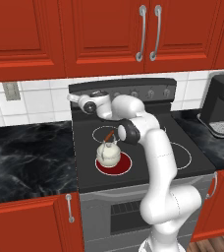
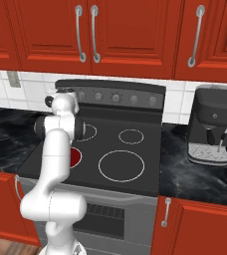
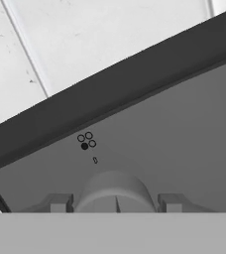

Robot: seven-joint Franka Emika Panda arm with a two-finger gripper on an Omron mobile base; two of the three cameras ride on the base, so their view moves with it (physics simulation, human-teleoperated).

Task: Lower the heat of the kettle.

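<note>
Kettle (image 1: 108, 154) on glowing burner (image 1: 115, 166); jaws clamp knob (image 3: 114, 191).

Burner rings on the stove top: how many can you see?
4. The front-left one glows red under the kettle; rear-left ring; large front-right ring; small rear-right ring. The arm covers part of the left side, so another could be hidden.

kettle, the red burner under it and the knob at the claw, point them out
kettle (image 1: 108, 155), left base view, on its cream body
red burner (image 1: 125, 165), left base view, on the glowing ring right of the kettle
knob (image 3: 114, 193), hand view, on its rounded front
</note>
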